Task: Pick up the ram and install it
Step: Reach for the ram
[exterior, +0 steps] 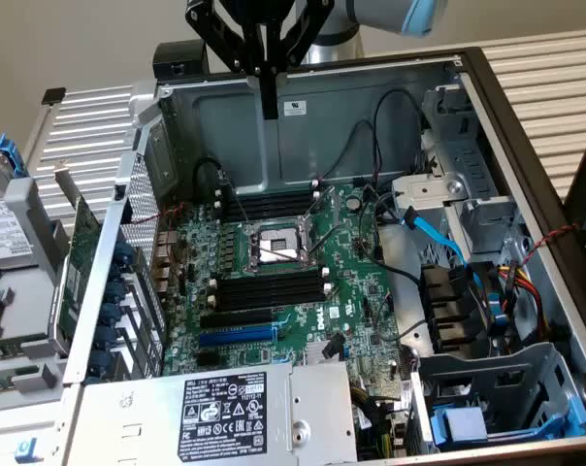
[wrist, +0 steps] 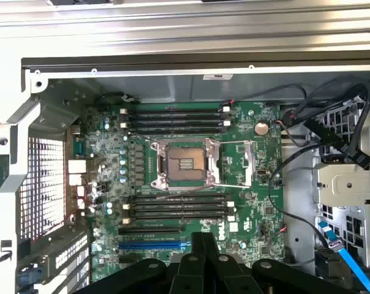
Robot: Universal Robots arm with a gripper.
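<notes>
Robot gripper (exterior: 269,109) hangs high over an open computer case (exterior: 526,146), its black fingers pressed together with nothing visible between them. Below, two banks of black memory slots (exterior: 269,204) flank the processor socket (exterior: 274,243) on the green motherboard (exterior: 361,291), whose near edge is hidden under the power supply (exterior: 225,413). Where the ram lies cannot be made out. A green card (exterior: 80,262) at the exterior view's left stands partly hidden behind the case's perforated wall.
</notes>
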